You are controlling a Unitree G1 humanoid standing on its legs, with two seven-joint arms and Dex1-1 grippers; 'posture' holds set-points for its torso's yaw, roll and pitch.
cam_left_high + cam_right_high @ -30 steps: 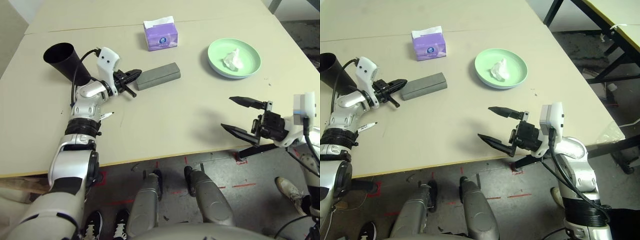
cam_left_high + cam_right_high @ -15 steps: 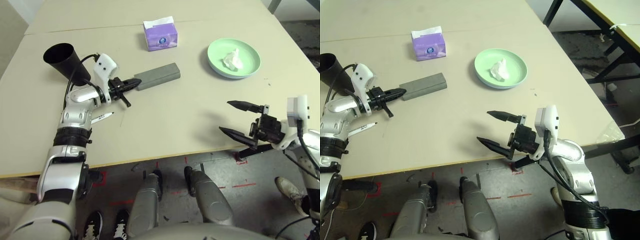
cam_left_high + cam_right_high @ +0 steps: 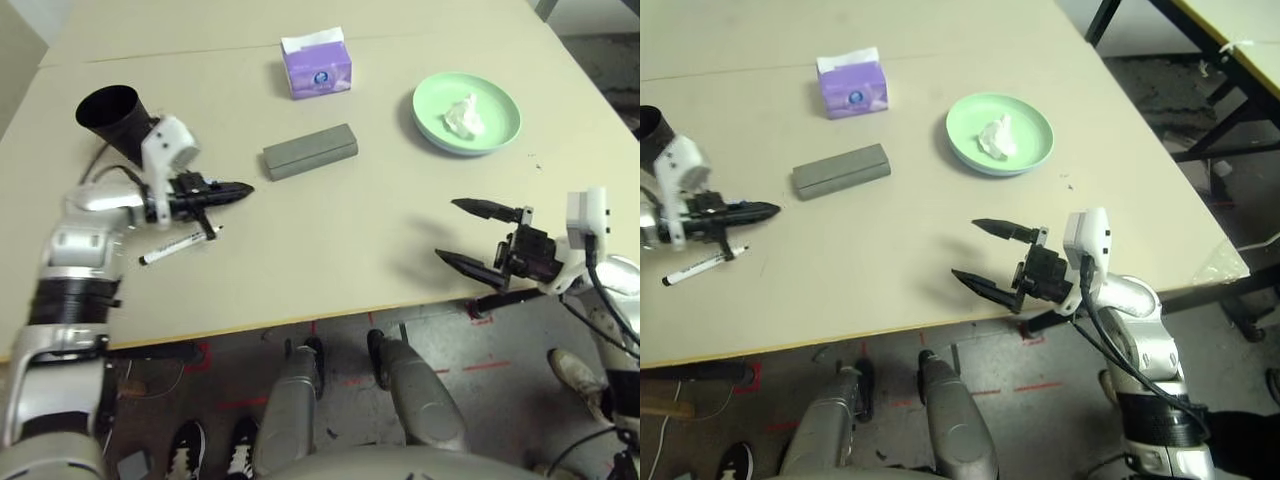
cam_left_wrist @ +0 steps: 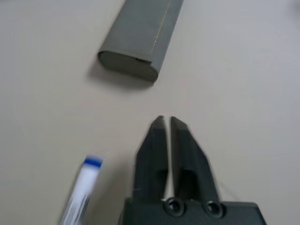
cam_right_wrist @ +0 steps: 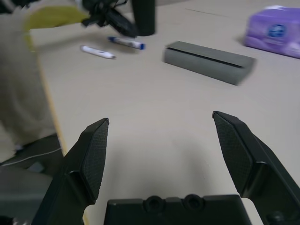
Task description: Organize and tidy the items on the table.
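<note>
My left gripper point(image 3: 246, 187) hovers over the table point(image 3: 330, 235), its fingers nearly together with nothing between them. It points at the grey glasses case point(image 3: 310, 152), a short gap away. A white marker point(image 3: 180, 243) lies just under that gripper. The right wrist view shows a second marker point(image 5: 126, 43) with a blue cap beside the black cup point(image 3: 108, 115). The purple tissue box point(image 3: 316, 68) stands at the back. A crumpled tissue point(image 3: 462, 115) lies in the green plate point(image 3: 500, 130). My right gripper point(image 3: 462, 233) is open and empty over the table's front edge.
A thin seam point(image 3: 200, 52) crosses the tabletop behind the tissue box. The table's front edge point(image 3: 300, 320) runs just before the right gripper. Bare tabletop lies between the case and the right gripper.
My left arm has drawn back to the left, away from the end of the glasses case, uncovering the marker. The case stays put. The right gripper has barely moved.
</note>
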